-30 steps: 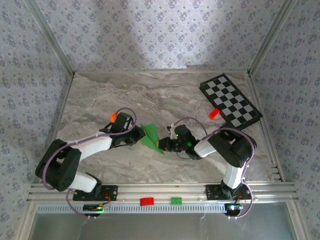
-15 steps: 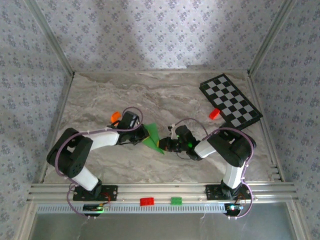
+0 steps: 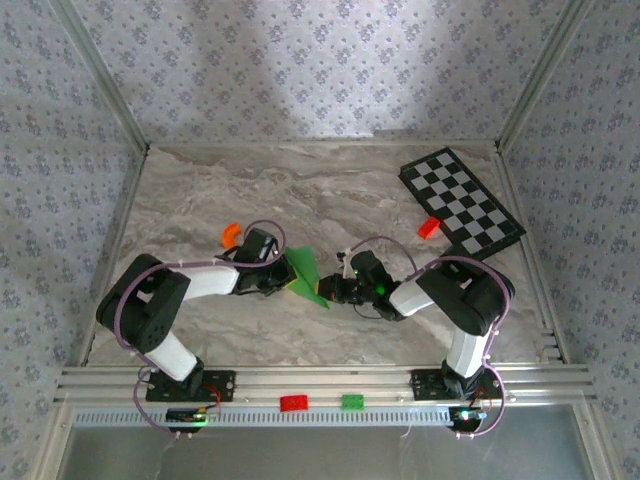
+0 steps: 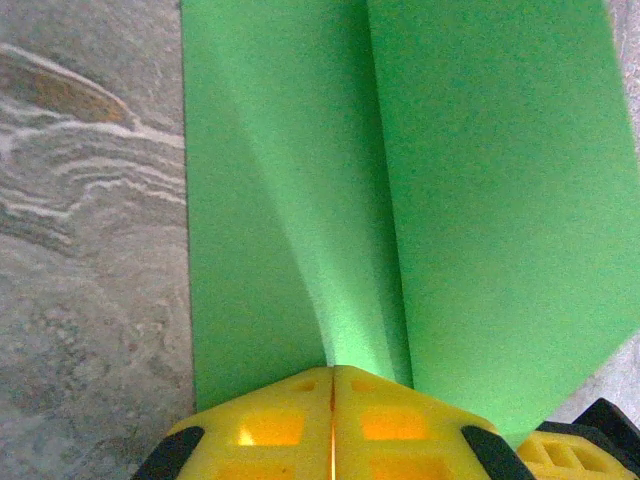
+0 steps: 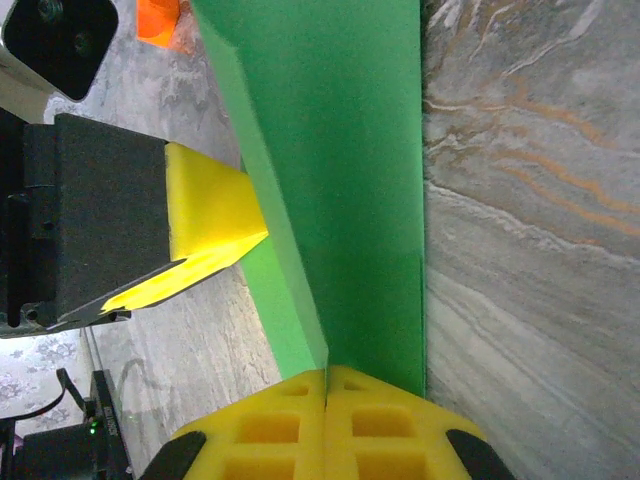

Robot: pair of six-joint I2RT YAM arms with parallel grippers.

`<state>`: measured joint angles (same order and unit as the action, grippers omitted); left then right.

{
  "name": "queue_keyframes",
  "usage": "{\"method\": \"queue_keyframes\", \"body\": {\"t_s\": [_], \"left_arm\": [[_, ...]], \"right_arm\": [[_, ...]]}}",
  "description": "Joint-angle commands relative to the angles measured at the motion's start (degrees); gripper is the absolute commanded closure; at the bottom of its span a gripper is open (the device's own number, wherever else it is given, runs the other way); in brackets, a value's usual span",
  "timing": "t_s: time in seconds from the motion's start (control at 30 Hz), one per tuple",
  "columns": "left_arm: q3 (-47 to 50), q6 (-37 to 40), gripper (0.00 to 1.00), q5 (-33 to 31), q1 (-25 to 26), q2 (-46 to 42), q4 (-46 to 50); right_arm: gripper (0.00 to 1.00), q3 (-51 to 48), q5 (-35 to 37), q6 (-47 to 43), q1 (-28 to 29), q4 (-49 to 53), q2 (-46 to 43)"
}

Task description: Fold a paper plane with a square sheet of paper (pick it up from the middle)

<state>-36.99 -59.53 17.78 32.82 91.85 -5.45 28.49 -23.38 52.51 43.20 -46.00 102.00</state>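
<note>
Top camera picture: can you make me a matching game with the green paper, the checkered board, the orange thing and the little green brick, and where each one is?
Things:
1. green paper
2. checkered board
3. orange piece
4. green brick

Places:
A. on the front rail
B. far right corner of the table
C. pinched between the left claw and right claw
D. next to the left arm

Pairs: 1-C, 2-B, 3-D, 4-A

Lab robot cell: alu frame rail [image 3: 320, 378], wallpaper-print panels [image 3: 330, 70], marble-look tabletop [image 3: 330, 185].
</note>
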Motion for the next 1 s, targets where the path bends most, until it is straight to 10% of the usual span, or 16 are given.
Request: {"method": "queue_keyframes", "body": {"t_s": [0.0,0.97], "left_arm": [[1.14,0.90,0.92,-1.57,0.35,1.06,2.85],[-5.50,3.50,0.88,6.47,0.59,-2.23,-4.35]], "right_arm": [[0.98,-0.17,0.44,-0.71,-0.54,3.83,-0.66],[0.98,0.53,-2.97,5.12,-2.95,6.50,2.31]]}}
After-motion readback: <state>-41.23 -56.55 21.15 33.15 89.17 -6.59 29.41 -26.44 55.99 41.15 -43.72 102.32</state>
